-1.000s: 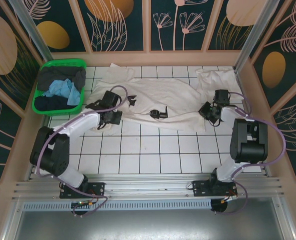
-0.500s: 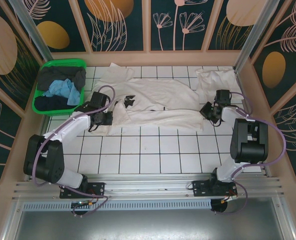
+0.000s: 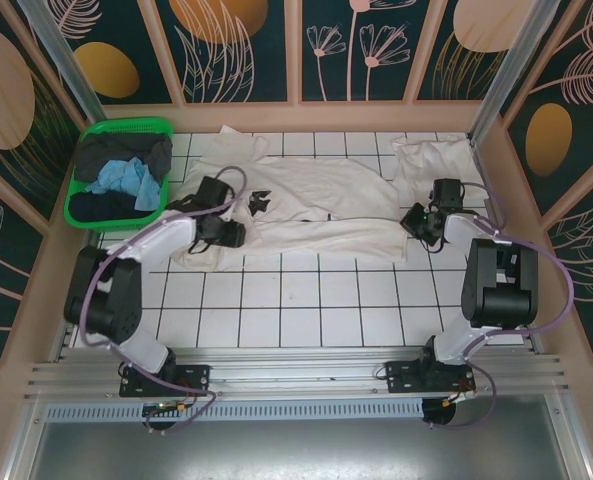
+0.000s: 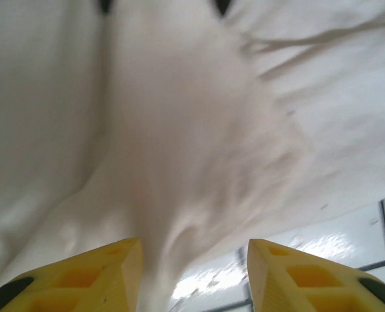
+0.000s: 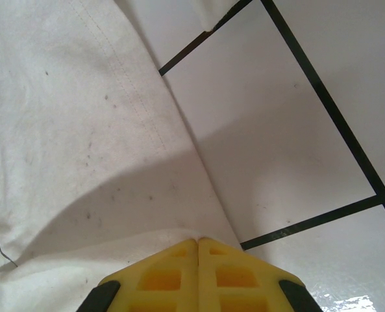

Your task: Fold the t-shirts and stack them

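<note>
White cotton, item one: spread t-shirt, wrinkled, lying flat across the upper middle of the frame on the white-tiled surface, long side running left to right; a small black mark sits on its upper left part

White cotton, item two: bunched t-shirt, upper right corner of the surface, just beside the right end of item one

Left claw: at the lower left end of the spread t-shirt. Left wrist view: left claw with yellow fingers standing apart, moderate gap, spread t-shirt rumpled ahead of them, bare tile at lower right

Right claw: at the right end of the spread t-shirt. Right wrist view: right claw with fingers pressed flat together, no gap; a raised fold of the spread t-shirt runs up to the tips, hem stitched; cannot tell whether cloth is pinched

Green basket: upper left of the frame, holding dark garments and a light blue cloth
</note>
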{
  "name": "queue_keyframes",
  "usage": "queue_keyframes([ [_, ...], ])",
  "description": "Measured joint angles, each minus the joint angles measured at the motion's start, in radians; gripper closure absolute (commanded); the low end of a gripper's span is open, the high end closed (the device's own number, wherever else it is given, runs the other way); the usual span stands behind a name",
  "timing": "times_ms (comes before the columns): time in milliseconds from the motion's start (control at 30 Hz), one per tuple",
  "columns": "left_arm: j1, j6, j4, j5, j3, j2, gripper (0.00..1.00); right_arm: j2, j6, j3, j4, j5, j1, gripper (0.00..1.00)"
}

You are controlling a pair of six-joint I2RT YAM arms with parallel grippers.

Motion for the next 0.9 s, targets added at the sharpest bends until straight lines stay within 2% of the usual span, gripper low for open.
queue_keyframes([
  [233,-0.092,0.003,0.011,0.000,0.144,0.180,0.56,0.000,0.000,0.000,0.000,-0.005,0.000,1.00],
  [467,-0.113,-0.001,0.025,0.007,0.167,0.275,0.61,0.000,0.000,-0.001,0.000,-0.005,0.000,1.00],
  [567,-0.113,-0.006,0.026,0.002,0.167,0.283,0.69,0.000,0.000,-0.001,0.000,-0.005,0.000,1.00],
  [733,-0.113,-0.016,0.025,-0.027,0.168,0.281,0.92,0.000,-0.004,-0.009,0.003,-0.005,0.000,1.00],
  [900,-0.113,-0.016,0.021,-0.049,0.167,0.251,0.97,0.000,-0.016,-0.016,0.003,-0.005,0.000,1.00],
])
